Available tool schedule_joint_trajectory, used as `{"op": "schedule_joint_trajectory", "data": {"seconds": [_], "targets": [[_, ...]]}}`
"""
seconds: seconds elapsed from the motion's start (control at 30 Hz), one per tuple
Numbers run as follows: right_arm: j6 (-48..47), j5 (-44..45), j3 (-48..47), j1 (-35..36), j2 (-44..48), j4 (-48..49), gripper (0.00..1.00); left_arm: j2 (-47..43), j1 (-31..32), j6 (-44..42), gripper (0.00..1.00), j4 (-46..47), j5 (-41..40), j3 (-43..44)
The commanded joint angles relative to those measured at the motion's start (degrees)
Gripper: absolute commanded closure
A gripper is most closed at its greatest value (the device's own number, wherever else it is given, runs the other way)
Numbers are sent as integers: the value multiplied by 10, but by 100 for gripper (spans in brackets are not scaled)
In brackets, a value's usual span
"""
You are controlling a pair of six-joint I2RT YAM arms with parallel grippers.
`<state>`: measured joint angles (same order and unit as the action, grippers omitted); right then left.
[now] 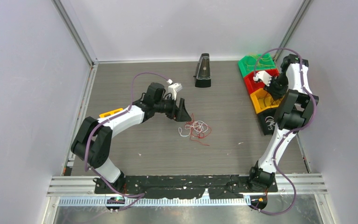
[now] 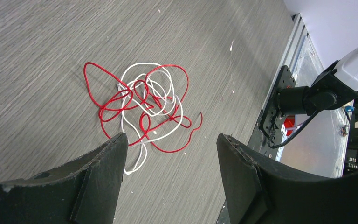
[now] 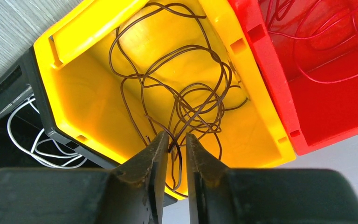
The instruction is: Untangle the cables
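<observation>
Left gripper (image 2: 171, 140), jaws spread wide, hangs over red-and-white cables (image 2: 142, 95) tangled mid-table: likely light, limp, springy, best pinched at an outer loop. Right gripper (image 3: 176, 137), jaws barely parted, tops brown strands (image 3: 193, 109) in the yellow bin (image 3: 74, 102).

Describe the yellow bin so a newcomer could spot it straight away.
Along the right edge of the table, four small bins run back to front: green bin, red bin, yellow bin, black bin. The yellow bin sits third, between red and black. It alone holds dark brown wires; its neighbours hold red wires and white wires.
</observation>
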<state>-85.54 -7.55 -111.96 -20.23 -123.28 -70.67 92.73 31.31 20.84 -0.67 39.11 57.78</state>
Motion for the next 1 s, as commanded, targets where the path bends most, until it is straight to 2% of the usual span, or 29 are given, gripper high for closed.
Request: {"op": "schedule_joint_trajectory", "data": {"seconds": [0.0, 0.13, 0.23, 0.3, 0.8, 0.9, 0.97], "targets": [[10, -17, -13, -3, 10, -1, 71, -17, -3, -1, 29, 12, 13, 1], [8, -21, -16, -3, 16, -9, 60, -16, -4, -1, 29, 12, 13, 3], [7, -29, -21, -4, 26, -21, 45, -18, -4, -2, 29, 11, 13, 3], [7, -39, -27, -6, 35, -24, 40, -19, -4, -2, 28, 11, 12, 0], [-29, -100, -90, -19, 59, -125, 22, -20, -6, 1, 27, 11, 13, 1], [-16, -136, -114, -16, 66, -150, 15, -21, -8, 4, 27, 10, 13, -2], [16, -160, -117, 0, 76, -165, 14, -22, -8, 4, 25, 11, 17, -6]]}}
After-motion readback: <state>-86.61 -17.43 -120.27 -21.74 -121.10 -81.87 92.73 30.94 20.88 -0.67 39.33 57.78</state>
